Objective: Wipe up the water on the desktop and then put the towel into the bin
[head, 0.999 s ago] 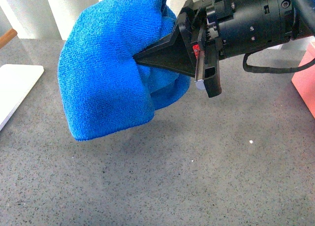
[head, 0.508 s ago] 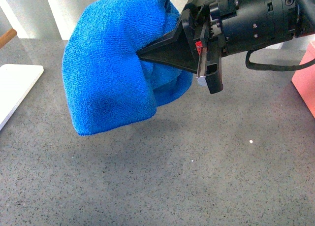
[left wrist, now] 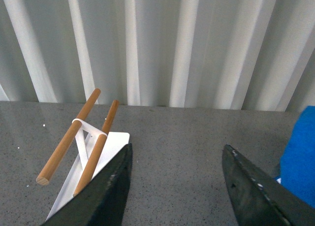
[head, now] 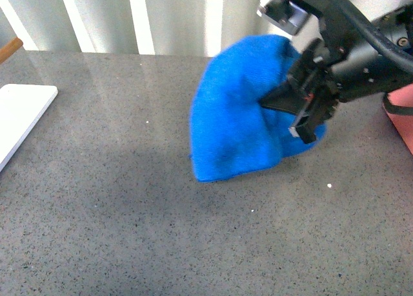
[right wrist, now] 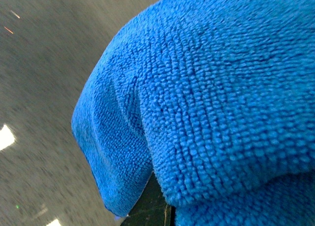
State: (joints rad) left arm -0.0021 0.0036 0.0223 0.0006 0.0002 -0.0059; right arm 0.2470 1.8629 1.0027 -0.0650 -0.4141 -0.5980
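Observation:
The blue fluffy towel [head: 235, 125] hangs in a bunch over the speckled grey desktop [head: 129, 218], right of centre. Its lower edge is at or just above the surface; I cannot tell if it touches. My right gripper [head: 268, 104] reaches in from the right and is shut on the towel. In the right wrist view the towel [right wrist: 211, 88] fills the middle and right of the picture, with one black finger [right wrist: 150, 209] showing under it. My left gripper [left wrist: 177, 147] stands open above bare desktop [left wrist: 177, 122], the towel [left wrist: 300, 157] off to one side. No water stands out.
A flat white board [head: 19, 115] lies at the left edge. In the left wrist view a white rack with two wooden rods [left wrist: 78, 137] stands on it. A pink object [head: 401, 118] sits at the right edge; whether it is the bin I cannot tell. White slats back the desktop.
My right gripper has carried the towel to the right, away from the camera and lower toward the desktop. The towel hangs smaller in view and further right.

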